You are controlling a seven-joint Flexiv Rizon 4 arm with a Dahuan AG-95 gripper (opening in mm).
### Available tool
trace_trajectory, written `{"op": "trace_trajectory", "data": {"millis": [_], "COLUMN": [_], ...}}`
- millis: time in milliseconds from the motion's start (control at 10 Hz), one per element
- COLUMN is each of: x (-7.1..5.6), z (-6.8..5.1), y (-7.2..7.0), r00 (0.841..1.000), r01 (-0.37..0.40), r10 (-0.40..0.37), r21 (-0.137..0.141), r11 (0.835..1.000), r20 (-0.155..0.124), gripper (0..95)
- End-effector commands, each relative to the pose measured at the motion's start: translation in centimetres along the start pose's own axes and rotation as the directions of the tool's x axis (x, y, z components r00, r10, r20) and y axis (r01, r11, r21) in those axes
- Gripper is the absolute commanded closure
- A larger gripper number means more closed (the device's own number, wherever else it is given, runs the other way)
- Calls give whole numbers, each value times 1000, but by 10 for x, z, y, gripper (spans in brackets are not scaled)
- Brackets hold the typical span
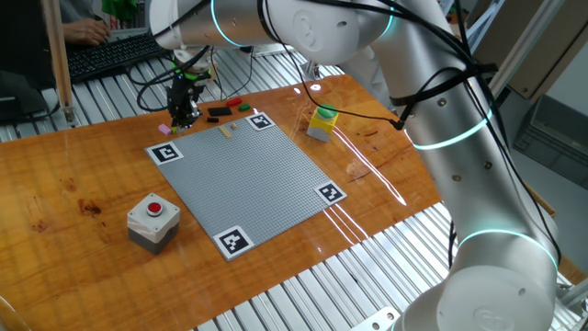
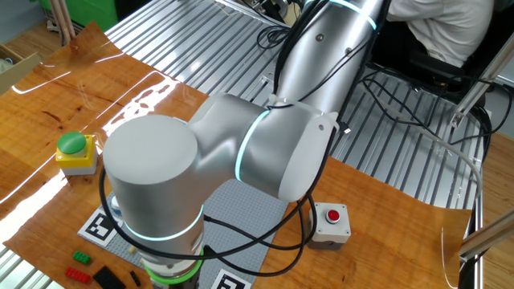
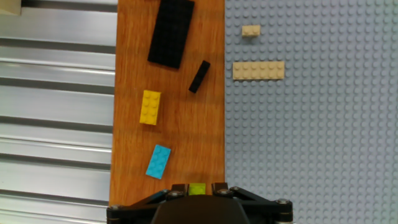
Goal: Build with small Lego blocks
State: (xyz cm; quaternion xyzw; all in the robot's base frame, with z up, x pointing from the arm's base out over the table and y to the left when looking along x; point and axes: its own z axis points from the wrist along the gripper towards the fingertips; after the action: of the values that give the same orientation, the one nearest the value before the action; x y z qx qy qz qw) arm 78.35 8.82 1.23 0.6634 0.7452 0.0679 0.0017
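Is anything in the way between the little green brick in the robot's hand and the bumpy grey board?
Nothing visible. The small lime-green brick sits in the hand, right beside the grey studded baseplate. The yellow brick and the blue brick lie on the wood on the other side.

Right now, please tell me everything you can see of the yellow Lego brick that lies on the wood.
The yellow brick is a small rectangular block of glossy plastic with two rows of studs on top. It lies flat, studs up, on the wooden table, beside the grey baseplate but not on it. Nothing touches it: a thin black piece and a blue brick lie near, apart from it.
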Motion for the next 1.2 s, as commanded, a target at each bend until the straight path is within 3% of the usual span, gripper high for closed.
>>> {"op": "trace_trajectory", "data": {"millis": [100, 800, 1000, 1200], "x": [0, 4, 5, 5], "z": [0, -4, -13, -25], "y": [-1, -1, 0, -2], "r00": [1000, 998, 990, 962], "r01": [2, 63, 143, 272], "r10": [-2, -63, -143, -272], "r21": [-3, 1, 12, 26], "r11": [1000, 998, 990, 962], "r20": [-1, 23, 12, -11], "gripper": [950, 950, 950, 950]}}
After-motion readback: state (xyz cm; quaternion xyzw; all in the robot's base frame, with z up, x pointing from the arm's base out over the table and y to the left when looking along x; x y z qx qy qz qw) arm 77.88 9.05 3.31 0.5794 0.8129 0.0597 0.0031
